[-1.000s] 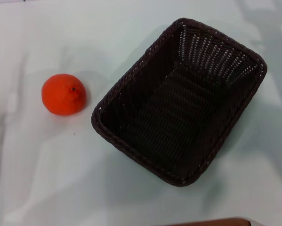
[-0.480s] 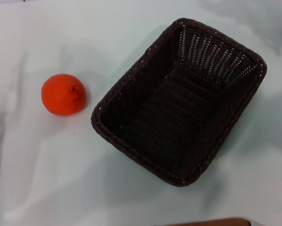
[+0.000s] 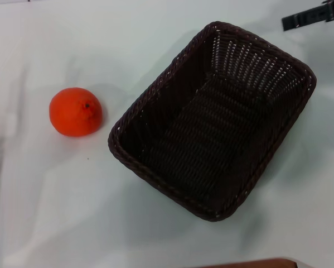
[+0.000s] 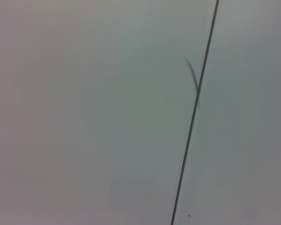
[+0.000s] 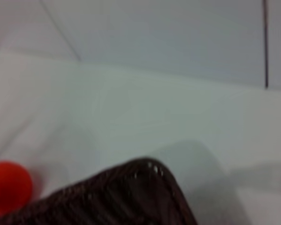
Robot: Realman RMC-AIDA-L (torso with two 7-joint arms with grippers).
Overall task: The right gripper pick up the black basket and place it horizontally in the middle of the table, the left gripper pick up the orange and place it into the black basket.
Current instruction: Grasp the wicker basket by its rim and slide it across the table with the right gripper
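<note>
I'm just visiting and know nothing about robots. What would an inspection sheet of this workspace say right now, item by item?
Surface: pale table, with a brown edge showing at the near side.
Job's things: basket sits skewed on the table, with nothing in it; orange lies on the table to its left, apart from it.
Clutter: nothing seen.
Grippers: right gripper shows only as a black part at the far right, beyond the basket and not touching it; left gripper not in view.
Cables: nothing seen.
Surroundings: the left wrist view shows only a plain pale surface with a thin dark line.
</note>
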